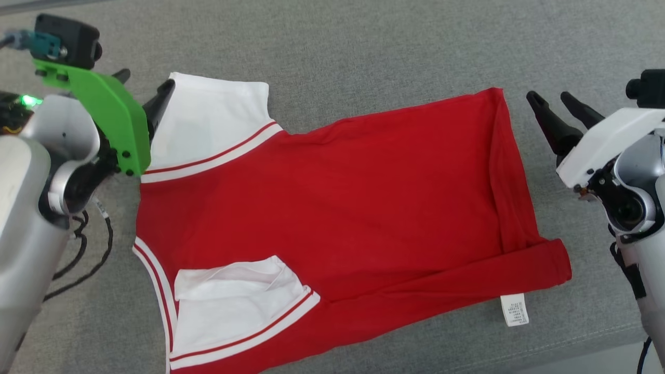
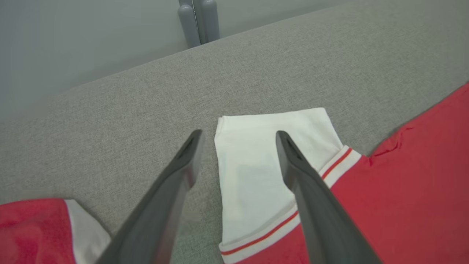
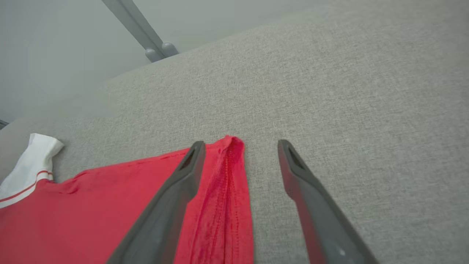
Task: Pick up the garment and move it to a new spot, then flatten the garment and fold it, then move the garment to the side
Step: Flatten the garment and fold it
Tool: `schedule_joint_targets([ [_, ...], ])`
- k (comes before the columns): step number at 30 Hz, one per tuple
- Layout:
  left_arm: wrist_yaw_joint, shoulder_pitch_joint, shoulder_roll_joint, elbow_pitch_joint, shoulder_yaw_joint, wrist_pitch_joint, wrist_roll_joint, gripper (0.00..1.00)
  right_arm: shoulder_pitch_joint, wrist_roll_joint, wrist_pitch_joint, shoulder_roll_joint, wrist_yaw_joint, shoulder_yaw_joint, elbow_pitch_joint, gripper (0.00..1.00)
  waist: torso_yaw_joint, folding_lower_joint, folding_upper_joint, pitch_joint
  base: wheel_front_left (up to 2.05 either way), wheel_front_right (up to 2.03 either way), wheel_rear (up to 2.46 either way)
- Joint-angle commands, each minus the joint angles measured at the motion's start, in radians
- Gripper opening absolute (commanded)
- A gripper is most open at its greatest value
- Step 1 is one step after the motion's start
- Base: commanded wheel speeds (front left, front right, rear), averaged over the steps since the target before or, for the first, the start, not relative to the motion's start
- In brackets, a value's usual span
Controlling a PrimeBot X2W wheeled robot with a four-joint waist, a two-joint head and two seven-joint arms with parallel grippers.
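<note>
The garment [image 1: 337, 197] is a red shirt with white sleeves and striped shoulder seams, spread mostly flat on a grey cushioned surface [image 1: 363, 52]. Its bottom hem on the right is folded over, and a white care label [image 1: 514, 309] pokes out. My left gripper [image 1: 145, 85] is open at the shirt's far white sleeve [image 2: 253, 165]; in the left wrist view [image 2: 239, 137] its fingers straddle that sleeve's outer edge. My right gripper [image 1: 549, 98] is open just right of the hem's far corner [image 3: 231, 146], which lies between its fingers in the right wrist view [image 3: 242, 145]. Neither holds anything.
The cushion's front edge [image 1: 571, 353] runs across the lower right. Black cables [image 1: 88, 254] hang by my left arm. A grey metal post [image 2: 198, 22] stands beyond the cushion's far edge, and another slanted post [image 3: 146, 36] shows in the right wrist view.
</note>
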Motion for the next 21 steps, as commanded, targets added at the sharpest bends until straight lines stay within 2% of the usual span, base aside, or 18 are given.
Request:
schedule_joint_targets([
  [1, -0.016, -0.04, -0.013, 0.027, -0.003, 0.014, -0.004, 1.0, -0.034, 0.018, -0.009, -0.007, 0.001, 0.014, 0.021, 1.0, -0.005, -0.0001, 0.0, 0.058, 0.0, 0.0, 0.0],
  [5, -0.06, -0.131, -0.035, 0.099, -0.024, 0.072, -0.014, 1.0, -0.099, 0.045, -0.011, -0.016, 0.001, 0.071, 0.086, 1.0, -0.006, -0.0001, 0.0, 0.097, 0.0, 0.0, 0.0],
  [10, -0.091, -0.215, -0.054, 0.184, -0.038, 0.164, -0.049, 1.0, -0.16, 0.083, -0.028, -0.024, 0.001, 0.151, 0.14, 1.0, -0.012, -0.0001, 0.0, 0.135, 0.0, 0.0, 0.0],
  [15, -0.101, -0.254, -0.054, 0.255, -0.06, 0.224, -0.051, 1.0, -0.197, 0.118, -0.045, -0.021, 0.001, 0.234, 0.176, 1.0, -0.027, -0.0001, 0.0, 0.153, 0.0, 0.0, 0.0],
  [21, -0.106, -0.279, -0.054, 0.308, -0.067, 0.229, -0.042, 1.0, -0.224, 0.163, -0.068, -0.026, 0.001, 0.315, 0.211, 1.0, -0.041, -0.0001, 0.0, 0.162, 0.0, 0.0, 0.0],
])
